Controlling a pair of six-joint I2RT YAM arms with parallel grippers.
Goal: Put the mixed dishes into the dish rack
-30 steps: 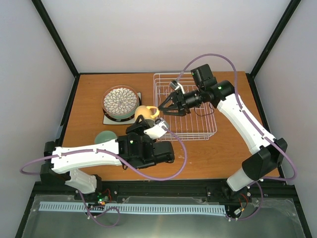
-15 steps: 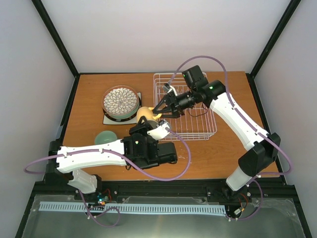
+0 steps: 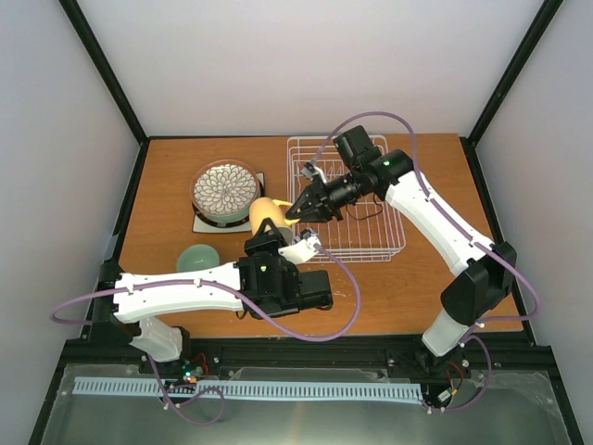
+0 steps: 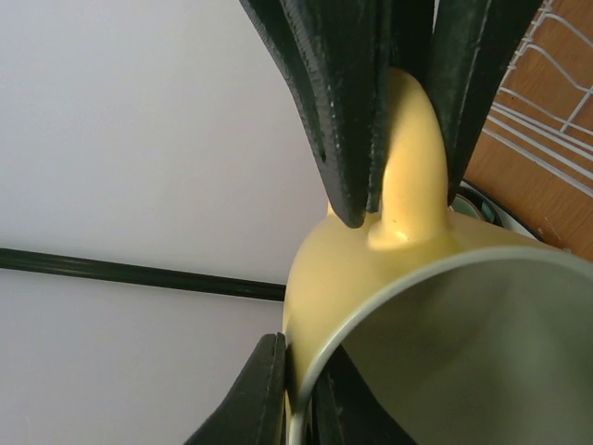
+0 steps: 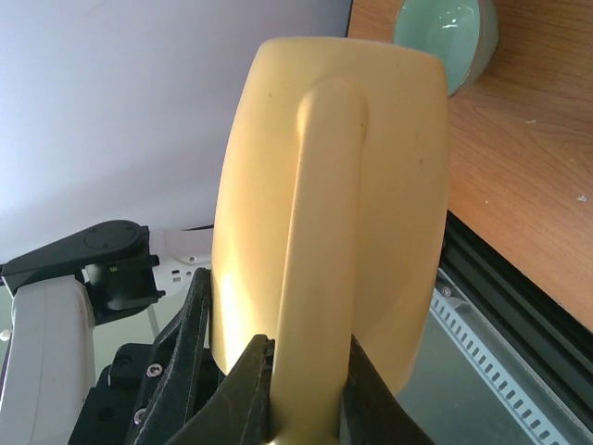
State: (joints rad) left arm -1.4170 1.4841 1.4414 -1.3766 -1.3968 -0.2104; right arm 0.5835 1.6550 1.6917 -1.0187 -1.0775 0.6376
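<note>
- Between the fingers of the right gripper [image 5: 309, 385] sits the handle [image 5: 320, 232] of the yellow mug [image 5: 408, 139], pinched narrow; a second ago that gripper gaped wide over the dish rack [image 3: 389, 243].
- Opposite, the left gripper [image 4: 295, 394] clamps the rim: a handover, likely.

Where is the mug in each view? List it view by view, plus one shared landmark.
Top external: mug at centre, just left of the rack.
Left wrist: mug fills the lower right, its rim nearest the camera.
Right wrist: mug at centre, its handle facing the camera.
Landmark: the right fingers around its handle.
</note>
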